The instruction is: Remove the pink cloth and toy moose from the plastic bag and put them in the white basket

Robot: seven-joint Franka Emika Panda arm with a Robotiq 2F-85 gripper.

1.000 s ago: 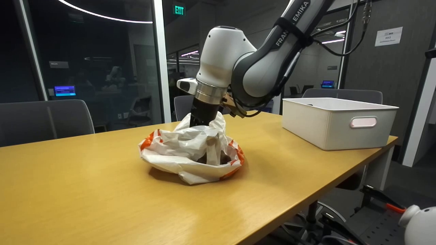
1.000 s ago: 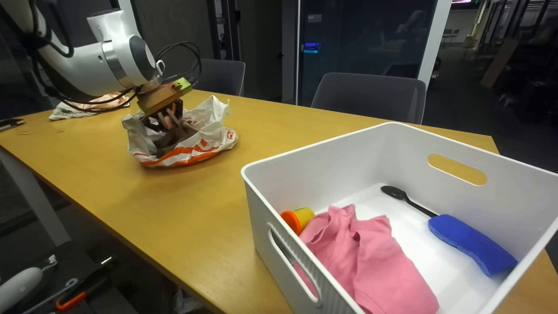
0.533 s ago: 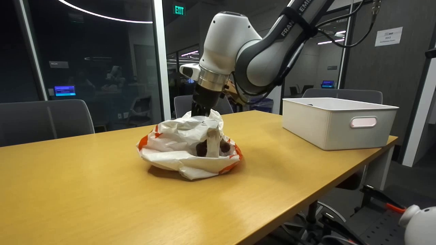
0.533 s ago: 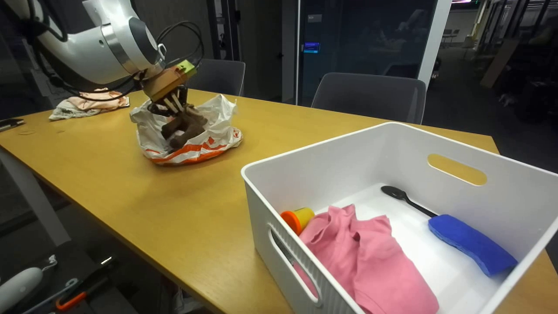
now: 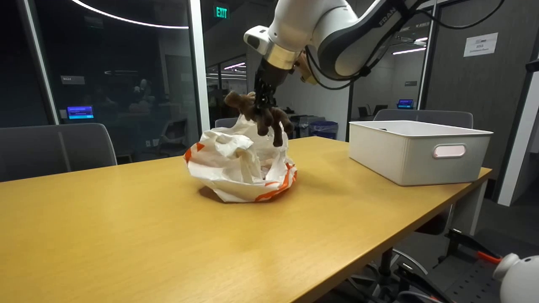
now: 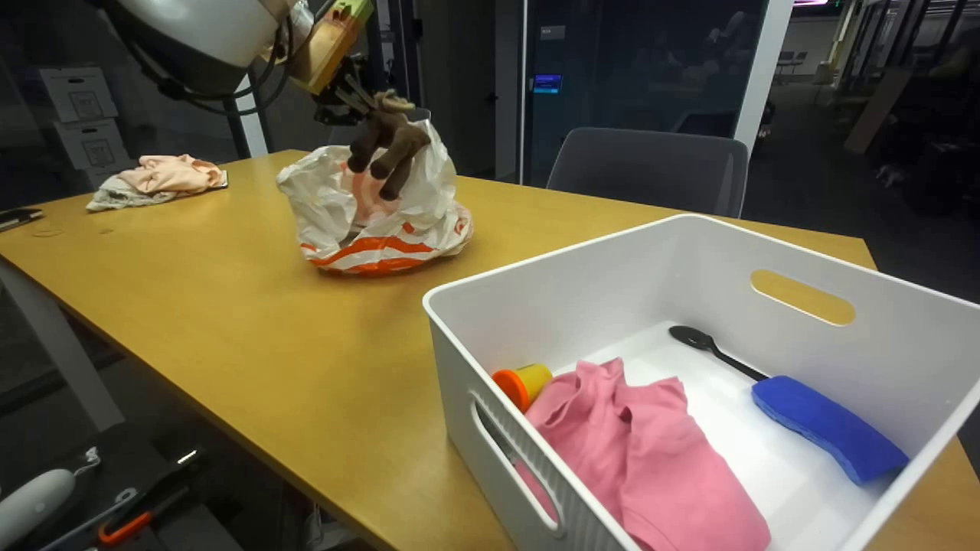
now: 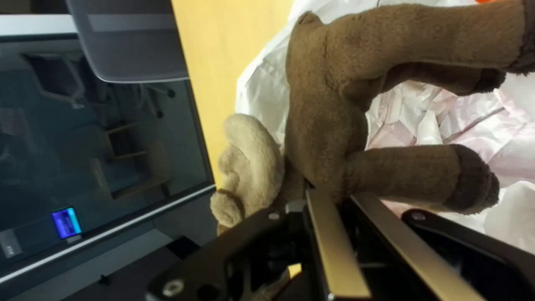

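The brown toy moose [image 5: 245,107] with pale antlers hangs from my gripper [image 5: 265,107] in both exterior views. The wrist view shows the jaws [image 7: 334,194] shut on its body near a leg. The moose [image 6: 394,141] is raised at the open mouth of the white plastic bag [image 6: 383,249], its legs hanging over the opening. The bag has orange print and stands crumpled on the table, with some pinkish film inside. The pink cloth [image 6: 643,451] lies in the white basket [image 6: 566,306]. The basket also stands at the table's right end in an exterior view [image 5: 374,155].
The basket also holds a yellow tub with an orange lid [image 6: 524,385], a black spoon [image 6: 712,350] and a blue piece [image 6: 827,425]. Folded peach and white cloths [image 6: 164,180] lie at the table's far end. Chairs [image 6: 651,168] stand along the table's edge.
My gripper has risen with the moose, which has come up out of the bag from deep inside it. The bag has shifted toward the basket and its mouth has been drawn upward.
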